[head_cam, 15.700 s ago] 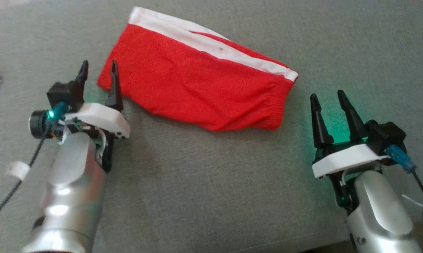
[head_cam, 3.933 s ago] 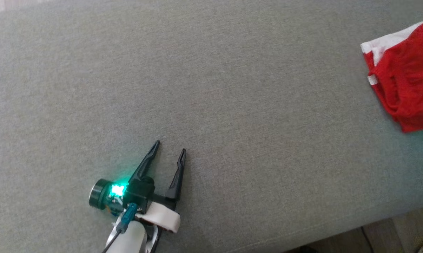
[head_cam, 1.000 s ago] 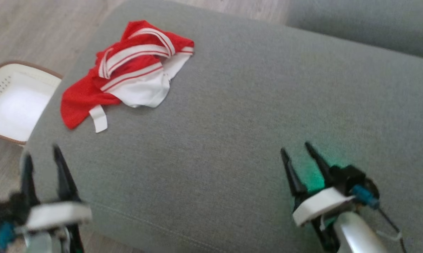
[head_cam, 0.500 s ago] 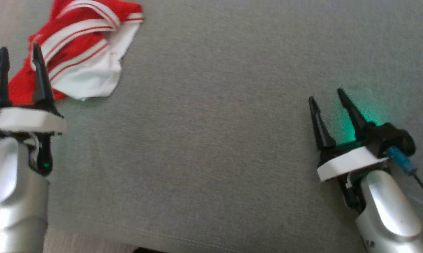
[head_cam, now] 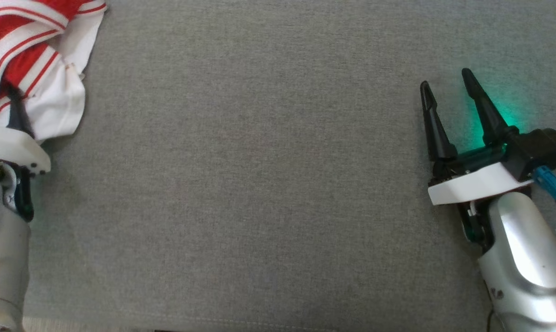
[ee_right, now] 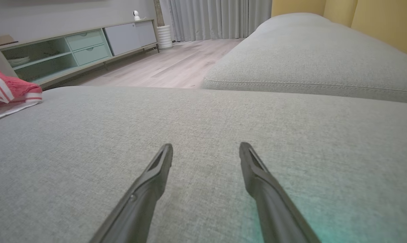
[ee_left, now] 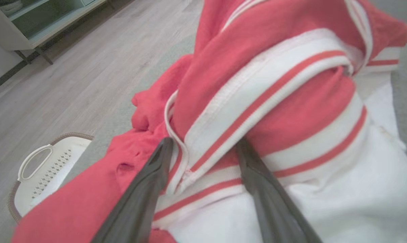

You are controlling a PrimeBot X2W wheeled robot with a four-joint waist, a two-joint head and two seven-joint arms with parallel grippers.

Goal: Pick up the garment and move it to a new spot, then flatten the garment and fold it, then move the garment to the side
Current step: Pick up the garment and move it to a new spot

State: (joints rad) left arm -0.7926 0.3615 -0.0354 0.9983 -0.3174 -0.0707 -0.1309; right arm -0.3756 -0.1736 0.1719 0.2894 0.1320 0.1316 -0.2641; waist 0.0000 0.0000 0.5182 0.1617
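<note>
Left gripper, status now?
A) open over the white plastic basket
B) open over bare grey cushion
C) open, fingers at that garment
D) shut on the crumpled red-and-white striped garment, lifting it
C: in the left wrist view the left gripper has its two dark fingers spread apart, tips against a striped fold of the red-and-white garment.

A living room in a home is being shown. Broad grey fabric cushions are being seen on the sofa (ee_right: 291,67). Beyond the sofa, pale wood-look floor (ee_right: 176,67) is being shown, and across it from the sofa a low sideboard (ee_right: 88,47) with drawers and open shelves. Long curtains (ee_right: 217,17) are being seen past the sofa's far end. A white laundry basket (ee_left: 44,172) is being shown on the floor just beside the sofa.
</note>
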